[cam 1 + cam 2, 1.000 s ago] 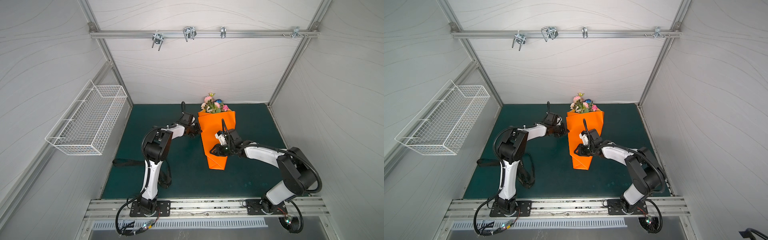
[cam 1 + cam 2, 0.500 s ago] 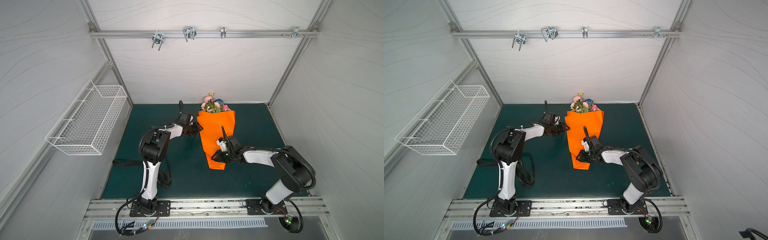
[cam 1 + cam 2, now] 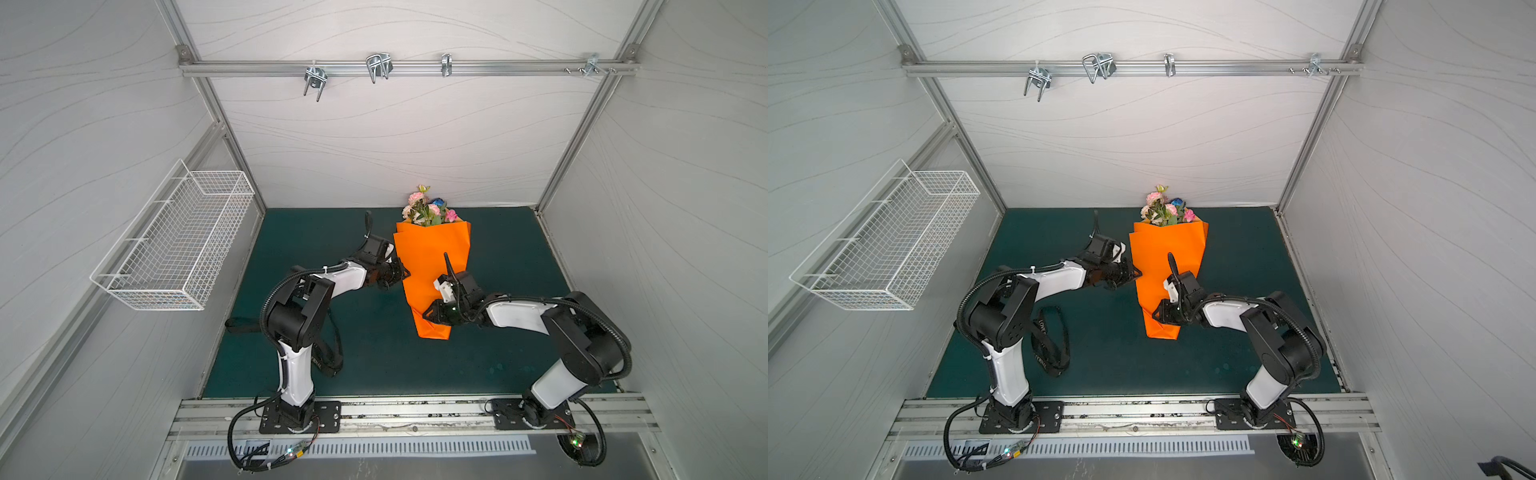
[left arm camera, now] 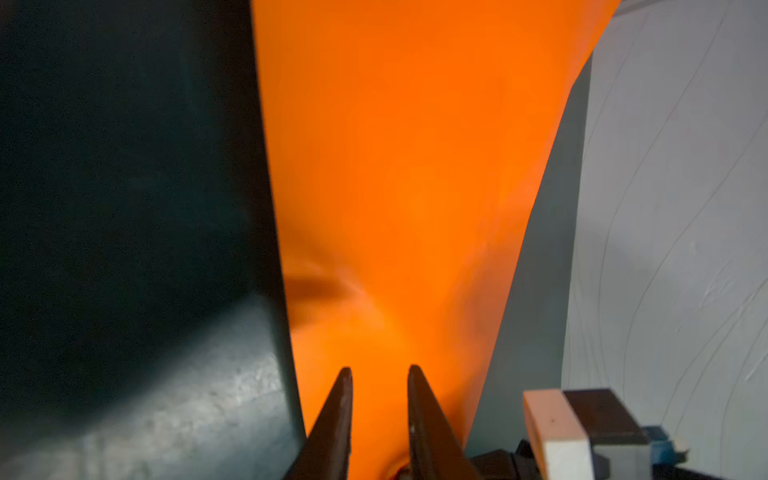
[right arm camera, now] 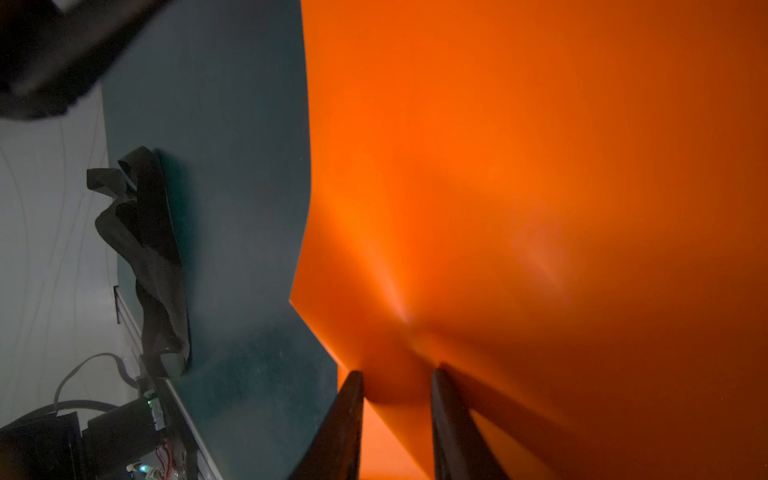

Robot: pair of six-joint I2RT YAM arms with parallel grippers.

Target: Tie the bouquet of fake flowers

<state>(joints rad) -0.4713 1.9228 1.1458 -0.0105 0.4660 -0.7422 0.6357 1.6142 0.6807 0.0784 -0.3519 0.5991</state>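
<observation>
The bouquet of fake flowers (image 3: 426,208) (image 3: 1165,210) lies on the green mat, wrapped in a cone of orange paper (image 3: 432,253) (image 3: 1167,249). Pink, cream and blue blooms poke out at its far end. My left gripper (image 3: 404,273) (image 3: 1138,274) (image 4: 380,370) is at the cone's left edge, about mid-length. Its jaws stand nearly shut with orange paper between them. My right gripper (image 3: 428,313) (image 3: 1156,313) (image 5: 397,372) is part open at the cone's narrow near part, and creases fan out from its jaws. The stems are hidden inside the paper.
A black ribbon with white lettering (image 3: 1050,345) (image 3: 328,357) (image 5: 153,257) lies looped on the mat beside the left arm's base. A white wire basket (image 3: 174,245) hangs on the left wall. A rail with metal hooks (image 3: 378,68) crosses the back wall.
My right gripper has slid along the cone toward its narrow near end. The left gripper has opened and is closing again at the paper's left edge.
</observation>
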